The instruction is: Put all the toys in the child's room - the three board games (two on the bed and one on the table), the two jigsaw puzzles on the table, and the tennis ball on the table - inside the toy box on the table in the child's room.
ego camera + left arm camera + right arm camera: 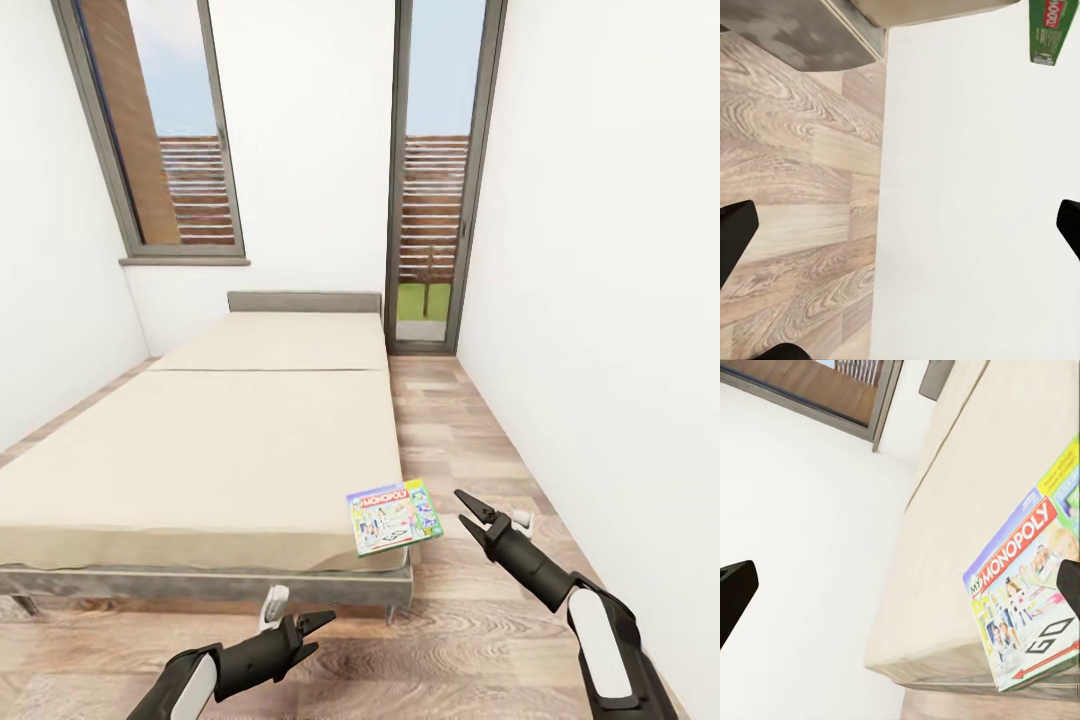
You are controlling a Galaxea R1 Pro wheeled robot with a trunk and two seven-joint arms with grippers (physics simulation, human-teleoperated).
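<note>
**Black jaws spread, Monopoly box at the bed's corner**

Black fingers on my right gripper [478, 515] stand parted, with nothing between them; in the right wrist view the two tips sit at opposite edges of the picture. It hovers over the wood plank floor [470, 440], just beside the flat green-edged "Monopoly" board game box [394, 516]. My left gripper [312, 632] is spread too and empty, low over the planks in front of the bed's foot.

I see the game box lying face up on the near right corner of the large low bed with the plain beige cover [220, 450], its outer edge jutting past the mattress. The grey bed frame [200, 583] runs under that corner, and a grey headboard [304, 301] stands at the far end. Beyond it, two tall grey-framed windows [432, 170] break the white wall [600, 300].
</note>
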